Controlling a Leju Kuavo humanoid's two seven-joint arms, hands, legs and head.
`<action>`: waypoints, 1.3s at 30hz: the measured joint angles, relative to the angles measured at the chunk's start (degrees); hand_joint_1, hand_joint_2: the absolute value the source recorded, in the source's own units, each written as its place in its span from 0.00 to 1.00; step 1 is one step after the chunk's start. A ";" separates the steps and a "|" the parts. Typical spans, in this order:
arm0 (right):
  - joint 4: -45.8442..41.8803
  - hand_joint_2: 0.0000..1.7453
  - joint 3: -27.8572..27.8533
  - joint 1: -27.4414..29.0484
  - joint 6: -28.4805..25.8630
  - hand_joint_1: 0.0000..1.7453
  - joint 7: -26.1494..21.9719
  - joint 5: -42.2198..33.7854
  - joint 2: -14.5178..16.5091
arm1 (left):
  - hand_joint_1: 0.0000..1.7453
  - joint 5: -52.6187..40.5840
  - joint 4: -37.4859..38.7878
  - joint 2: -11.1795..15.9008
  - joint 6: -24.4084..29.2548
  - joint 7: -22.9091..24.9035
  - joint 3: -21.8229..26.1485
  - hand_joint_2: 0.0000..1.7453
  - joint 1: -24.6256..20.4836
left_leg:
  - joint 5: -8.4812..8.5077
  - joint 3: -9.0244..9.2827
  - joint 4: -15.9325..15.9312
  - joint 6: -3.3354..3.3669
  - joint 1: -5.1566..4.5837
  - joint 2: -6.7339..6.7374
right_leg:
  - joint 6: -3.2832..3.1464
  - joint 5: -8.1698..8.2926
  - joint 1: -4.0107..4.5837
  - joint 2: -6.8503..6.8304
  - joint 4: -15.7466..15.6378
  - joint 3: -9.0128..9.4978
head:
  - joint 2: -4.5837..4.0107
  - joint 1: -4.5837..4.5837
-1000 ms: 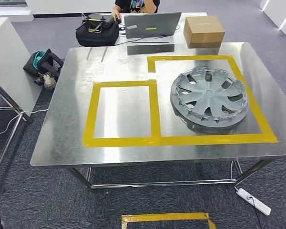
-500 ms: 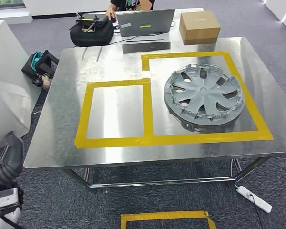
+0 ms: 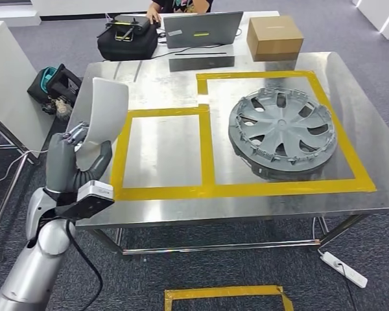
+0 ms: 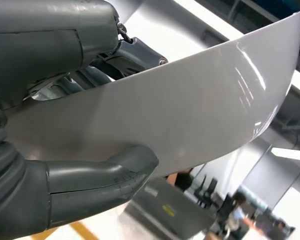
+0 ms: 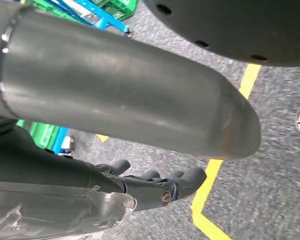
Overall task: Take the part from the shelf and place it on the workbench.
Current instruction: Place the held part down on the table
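Over the surface's (image 3: 290,207) left front corner, the left hand (image 3: 72,162) grips a curved white part (image 3: 102,113), thumb (image 4: 103,177) under it, fingers on top. Right hand (image 5: 156,187) hangs over the floor, fingers loosely straight, holding nothing. A hubcap (image 3: 282,129) lies near the right edge. No writing is legible

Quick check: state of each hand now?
Left hand: holding the white curved plastic panel.
Right hand: holds nothing, fingers apart, open.

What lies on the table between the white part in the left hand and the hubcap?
In the head view, only bare metal table and yellow tape separate the white part from the hubcap.
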 joint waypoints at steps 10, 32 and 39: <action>0.12 0.00 2.20 -0.13 0.48 0.00 -0.10 0.00 -0.29 | 1.00 -0.15 16.91 -3.29 -7.74 3.94 -6.47 1.00 -9.80 | -0.02 -0.10 0.01 0.15 -0.15 0.00 | 0.23 0.15 -0.14 0.02 -0.32 0.06 | -0.01 -0.01; 0.42 0.00 5.21 -0.41 1.25 0.00 -0.01 -0.03 -0.52 | 1.00 -19.24 38.13 -8.45 -10.62 13.58 -18.46 1.00 -20.88 | -0.05 -0.22 0.02 0.24 -0.18 -0.02 | 0.25 0.14 -0.18 -0.05 -0.35 -0.02 | 0.00 0.01; 0.52 0.00 5.49 -0.61 1.12 0.00 0.66 -0.65 -0.52 | 1.00 -30.03 52.17 -13.38 -13.92 24.88 -25.82 1.00 -25.91 | -0.08 -0.24 0.03 0.28 -0.26 -0.01 | 0.26 0.15 -0.22 -0.01 -0.35 -0.04 | 0.00 0.01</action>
